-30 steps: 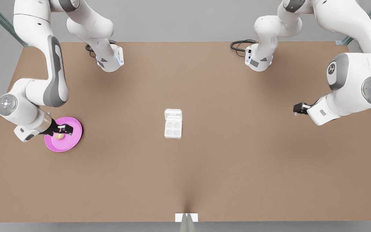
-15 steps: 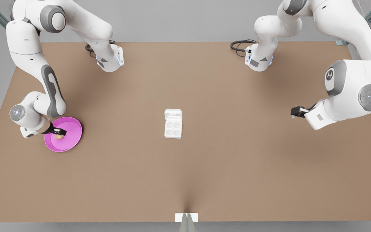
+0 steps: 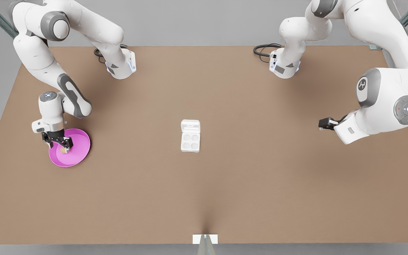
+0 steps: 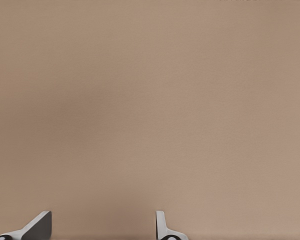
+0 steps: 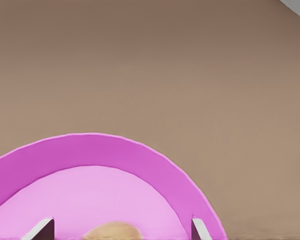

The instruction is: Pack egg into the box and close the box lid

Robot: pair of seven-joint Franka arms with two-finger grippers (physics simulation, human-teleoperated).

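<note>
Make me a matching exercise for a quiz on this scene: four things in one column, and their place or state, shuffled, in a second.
1. egg
2. box lid
3. right end effector
4. left end effector

A. folded open behind the cups
B. fingers open, astride the egg
C. lying on the pink plate
D. open, above bare table

Pairs: 1-C, 2-A, 3-B, 4-D
</note>
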